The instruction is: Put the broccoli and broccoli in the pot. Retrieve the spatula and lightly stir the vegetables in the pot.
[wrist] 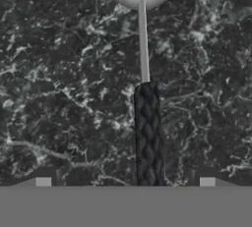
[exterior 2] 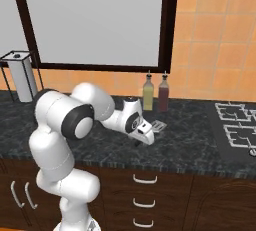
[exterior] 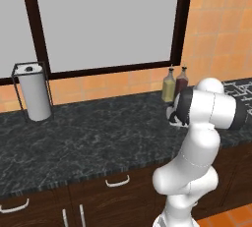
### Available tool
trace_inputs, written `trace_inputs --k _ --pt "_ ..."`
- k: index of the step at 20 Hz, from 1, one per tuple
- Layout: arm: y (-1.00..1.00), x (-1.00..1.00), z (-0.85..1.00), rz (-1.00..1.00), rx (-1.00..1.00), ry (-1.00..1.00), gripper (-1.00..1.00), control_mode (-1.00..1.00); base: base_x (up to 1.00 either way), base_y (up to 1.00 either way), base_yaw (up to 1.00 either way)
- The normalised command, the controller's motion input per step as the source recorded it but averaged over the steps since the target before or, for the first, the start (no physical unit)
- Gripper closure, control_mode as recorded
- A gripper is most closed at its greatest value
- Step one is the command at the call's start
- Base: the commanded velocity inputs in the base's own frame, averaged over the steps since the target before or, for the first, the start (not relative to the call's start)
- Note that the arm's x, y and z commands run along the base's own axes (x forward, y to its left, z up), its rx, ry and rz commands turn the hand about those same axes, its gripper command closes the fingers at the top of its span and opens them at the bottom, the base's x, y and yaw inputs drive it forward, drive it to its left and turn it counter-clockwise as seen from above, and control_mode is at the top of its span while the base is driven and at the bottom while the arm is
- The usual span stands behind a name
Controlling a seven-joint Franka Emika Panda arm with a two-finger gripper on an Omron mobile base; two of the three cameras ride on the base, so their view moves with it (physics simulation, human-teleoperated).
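**Tool poised over the spatula**

Since the stirring needs a turner, the spatula [wrist: 146, 98] lies flat on the dark table [exterior: 74, 137], directly beneath the tool [wrist: 125, 182], handle running between its fingertips and head pointing away. Two bottles [exterior 2: 156, 93] stand just beyond the tool, by the wall. I judge the grasp is next, not yet made: the jaws stand wide apart, one on either side of the black handle, holding nothing. From the shoulder, the arm folds forward and low, wrist bent down so the tool [exterior 2: 145, 137] faces the table.
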Motion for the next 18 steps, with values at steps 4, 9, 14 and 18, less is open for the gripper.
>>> trace_inputs --k 4,9,14,18 --pt "0.00 -0.64 -0.31 -0.05 0.00 -0.06 1.00 -1.00 0.00 0.00 0.00" --pt "0.00 0.04 -0.42 -0.01 0.00 0.04 1.00 -1.00 0.00 0.00 0.00" --pt "0.01 0.34 -0.33 0.00 0.00 0.06 1.00 -1.00 0.00 0.00 0.00" --pt "0.00 0.08 -0.15 0.00 0.00 0.00 1.00 -1.00 0.00 0.00 0.00"
